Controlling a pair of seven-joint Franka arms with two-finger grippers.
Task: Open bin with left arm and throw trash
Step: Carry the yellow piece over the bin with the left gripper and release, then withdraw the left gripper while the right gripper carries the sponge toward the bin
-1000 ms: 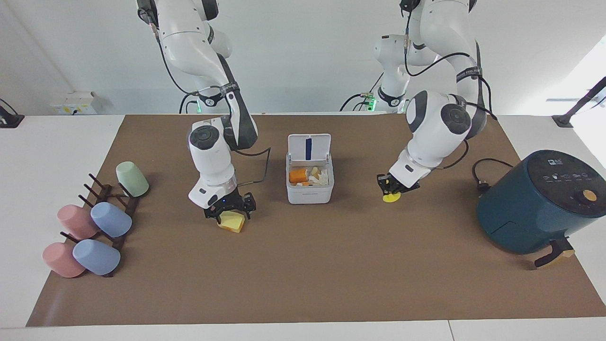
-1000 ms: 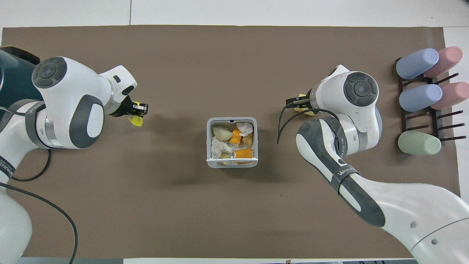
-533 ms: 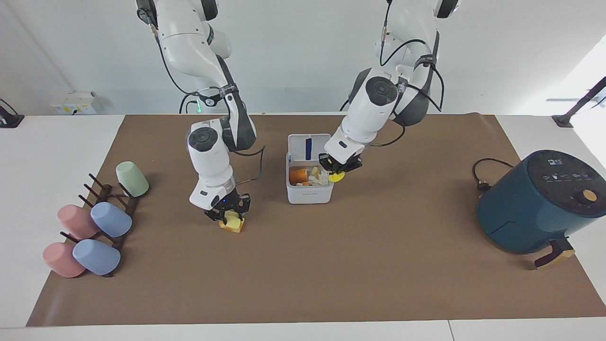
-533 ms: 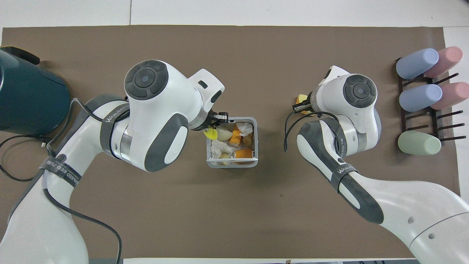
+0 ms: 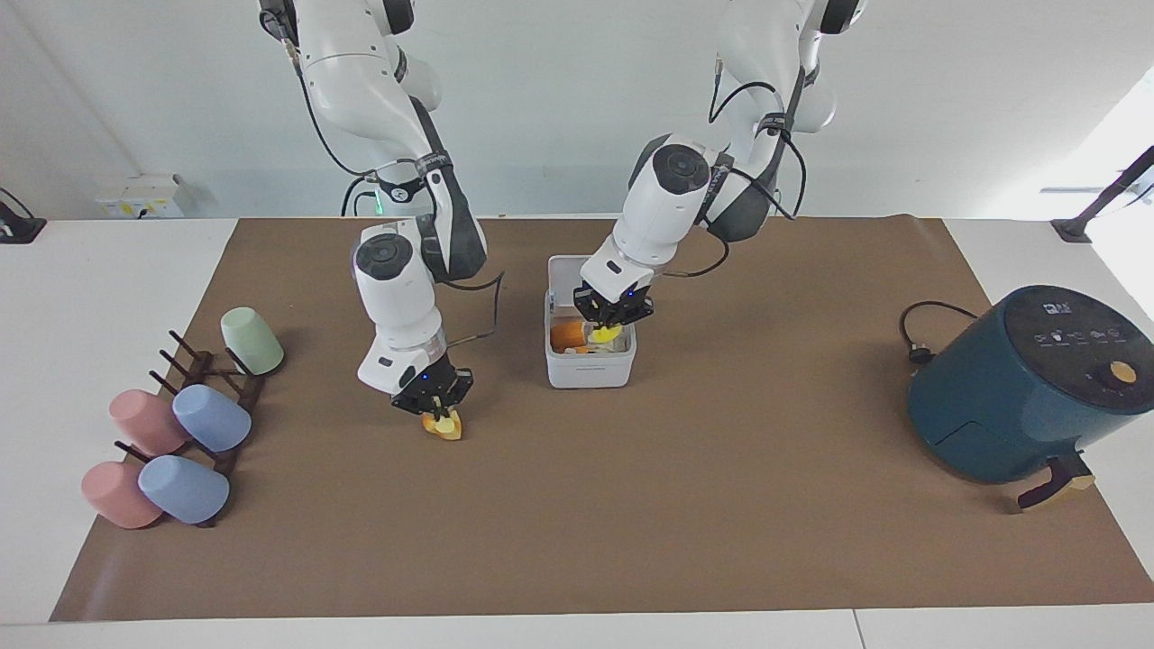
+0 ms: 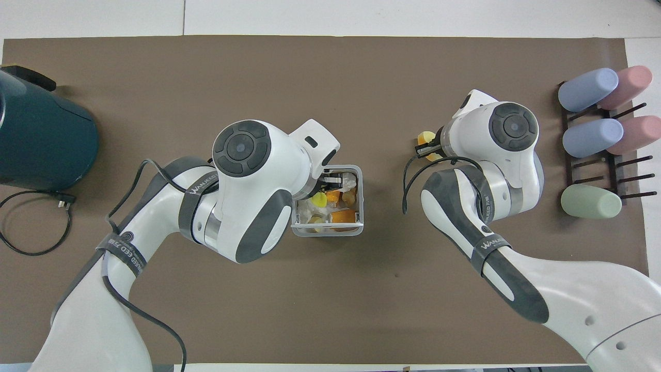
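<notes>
The bin (image 5: 590, 363) is a small white box with rounded corners, and it is standing near the middle of the table (image 5: 631, 505), on the brown mat (image 5: 721, 541). Its lid (image 5: 563, 270) is standing open on the side nearer to the robots, but the left arm is hiding most of it. Inside the bin several scraps are lying: orange blocks, whitish crumpled bits and pale lumps; I cannot count them exactly because the left arm is covering a part of the opening. The left gripper (image 5: 615, 317) is hanging over the open bin with its jaws clamped on a yellow piece (image 5: 605, 334), which is sitting just above the scraps. The right gripper (image 5: 436, 407) is low over the mat, toward the right arm's end of the table from the bin, and its jaws are closed on a yellow-orange block (image 5: 446, 425); whether the block is touching the mat I cannot tell. In the overhead view this block is mostly hidden under the right wrist. Five cups are lying on a dark rack (image 5: 212, 397) at the right arm's end: two blue, two pink, one green (image 5: 251, 341). One teal fryer (image 5: 1023, 383) is standing at the left arm's end, with its cable (image 5: 920, 333) on the mat.
</notes>
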